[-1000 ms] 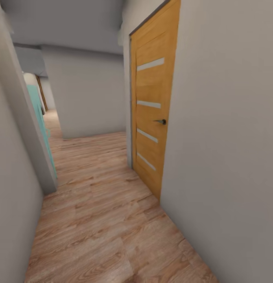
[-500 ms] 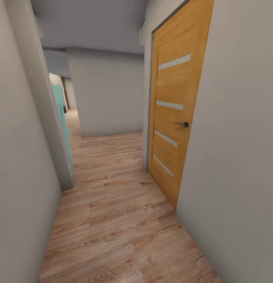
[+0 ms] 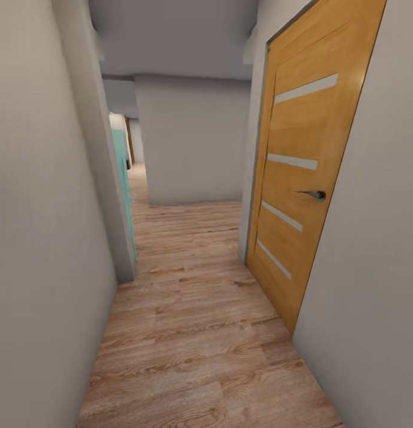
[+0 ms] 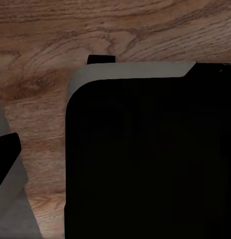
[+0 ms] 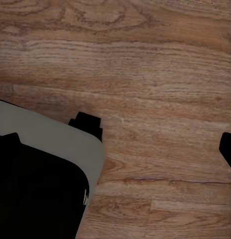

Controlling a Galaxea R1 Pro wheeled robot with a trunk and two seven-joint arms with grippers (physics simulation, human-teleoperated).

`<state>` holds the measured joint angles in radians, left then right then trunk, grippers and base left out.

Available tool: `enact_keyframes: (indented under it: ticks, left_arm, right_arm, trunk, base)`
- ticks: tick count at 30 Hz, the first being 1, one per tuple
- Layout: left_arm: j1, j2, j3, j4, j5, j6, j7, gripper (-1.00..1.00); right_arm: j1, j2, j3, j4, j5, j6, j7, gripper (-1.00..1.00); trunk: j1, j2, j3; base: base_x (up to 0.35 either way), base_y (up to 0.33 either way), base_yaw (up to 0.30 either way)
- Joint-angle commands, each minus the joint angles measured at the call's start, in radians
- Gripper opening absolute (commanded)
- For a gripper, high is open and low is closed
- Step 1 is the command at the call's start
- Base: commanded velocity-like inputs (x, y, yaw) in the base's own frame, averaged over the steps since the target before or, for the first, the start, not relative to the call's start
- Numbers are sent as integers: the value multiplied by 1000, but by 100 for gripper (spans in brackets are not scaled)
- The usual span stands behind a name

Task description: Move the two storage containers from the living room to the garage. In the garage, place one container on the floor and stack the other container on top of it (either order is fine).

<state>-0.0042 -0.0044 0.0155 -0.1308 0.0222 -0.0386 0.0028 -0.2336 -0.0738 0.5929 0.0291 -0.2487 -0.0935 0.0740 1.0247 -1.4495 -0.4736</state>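
Note:
I am in a narrow hallway with a light wood-plank floor [image 3: 194,321]; the two storage containers are out of view. In the left wrist view my left gripper [image 4: 115,109] hangs open over my own dark base [image 4: 145,164] and the planks, one dark fingertip [image 4: 5,149] at the picture's edge. The right wrist view has my right gripper [image 5: 117,144] open above bare planks, a fingertip [image 5: 228,149] at the edge. Nothing is held between either pair of fingers.
An orange wooden door [image 3: 302,178] with a dark handle [image 3: 313,194] stands shut on the right. A grey wall corner [image 3: 105,178] juts in on the left, with a teal panel [image 3: 122,172] behind it. A grey wall [image 3: 194,142] closes the hallway ahead; the passage continues past its left side.
The whole head view has shifted: the orange door and the left wall corner have slid rightward in the picture, so the camera has turned left.

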Motion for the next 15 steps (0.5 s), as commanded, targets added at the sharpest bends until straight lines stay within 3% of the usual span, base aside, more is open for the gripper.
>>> enact_keyframes:
  ticks: [1,7,15]
  left_arm:
    - [0,0,1,0,2,-3,0,100]
    - [0,0,1,-1,2,-3,0,100]
    - [0,1,1,-3,2,-3,0,100]
  right_arm:
    - [-1,0,7,3,-11,-6,6,100]
    - [-1,-1,7,3,-11,-6,7,100]
    - [-1,0,7,3,-11,-5,7,100]
  trunk:
    - [0,0,-1]
    - [0,0,-1]
    - [0,0,-1]
  base:
    - [186,0,177]
    - [183,-28,25]
    - [196,-132,1]
